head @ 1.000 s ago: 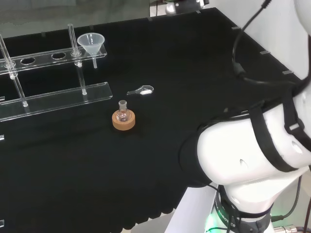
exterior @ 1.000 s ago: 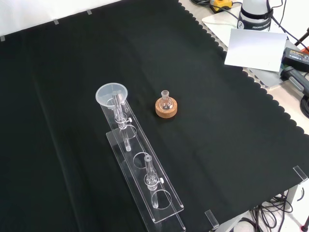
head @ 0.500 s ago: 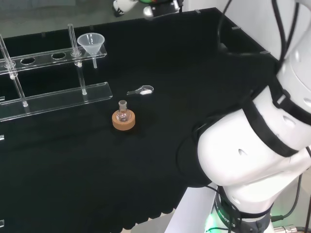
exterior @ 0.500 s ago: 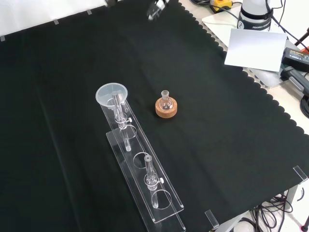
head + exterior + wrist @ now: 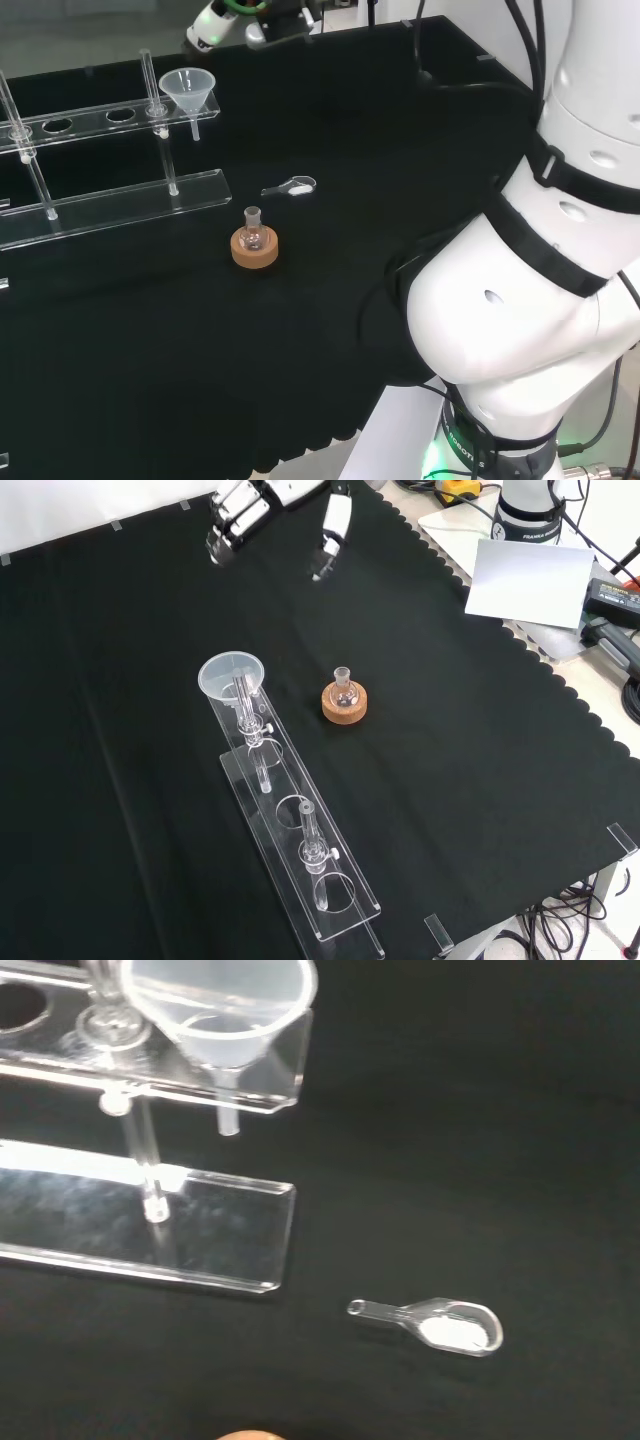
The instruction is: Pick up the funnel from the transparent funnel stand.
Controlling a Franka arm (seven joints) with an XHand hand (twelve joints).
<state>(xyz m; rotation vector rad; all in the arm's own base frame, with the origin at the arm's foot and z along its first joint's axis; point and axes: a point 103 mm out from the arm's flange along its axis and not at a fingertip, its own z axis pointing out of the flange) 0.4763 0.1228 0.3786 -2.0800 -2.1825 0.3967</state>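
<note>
1. resting in the end hole of the transparent funnel stand (image 5: 285, 825): the funnel (image 5: 233, 677), clear plastic, upright, spout hanging through the upper rail. front view: at about 10 o'clock from the cork ring. head view: funnel (image 5: 187, 89) at about 11 o'clock from the same ring, at the right end of the stand (image 5: 110, 205).
2. hand (image 5: 270, 505): black and white, entering the front view at 12 o'clock, above the cloth and well apart from the funnel. fingers (image 5: 232, 518) and thumb extended and spread, holding nothing; released. head view: part of the hand (image 5: 235, 25) at about 1 o'clock from the funnel, near but not touching.
3. small flask (image 5: 343, 685): clear, round-bottomed, upright on a cork ring (image 5: 345, 705), between the stand and the arm's side of the bench.
4. clear scoop (image 5: 430, 1322): lies flat on the cloth with a little white powder in its bowl; head view places the scoop (image 5: 290, 186) to the right of the funnel end of the stand, up and right of the flask.
5. black cloth (image 5: 470, 780): covers the bench, otherwise bare around these items.
6. task status, judged: approach only. funnel not yet touched, not yet lifted. remaining: bring the hand over or beside the cone, close the fingers on it, draw it straight up until the spout clears the hole.
7. handling note, judged: the funnel is light and sits unfastened; a sideways knock could tip it or shift the stand.
</note>
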